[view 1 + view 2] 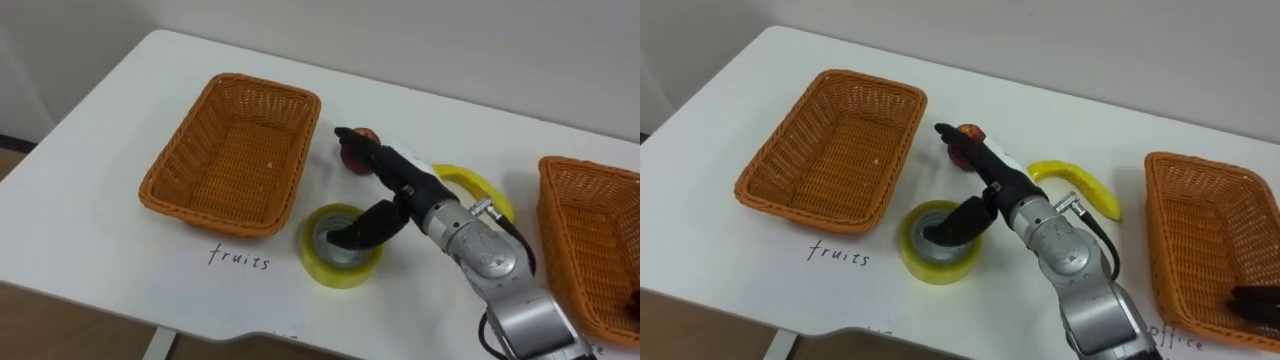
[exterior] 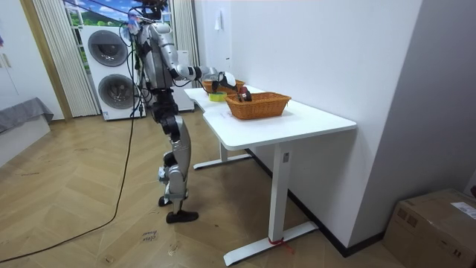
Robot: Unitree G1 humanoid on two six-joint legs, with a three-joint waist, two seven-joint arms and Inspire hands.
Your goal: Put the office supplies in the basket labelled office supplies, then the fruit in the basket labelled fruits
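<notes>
Right hand [image 1: 408,187] above the tape roll [image 1: 338,275] — fingers [image 1: 362,143] spread toward the red fruit [image 1: 352,163].

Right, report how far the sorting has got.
Little looks done: the fruits basket is empty, while something dark lies in the office basket. In hand: the right hand reaches, open, toward the red fruit. Left: that fruit, the banana and the tape roll, all on the table.
</notes>
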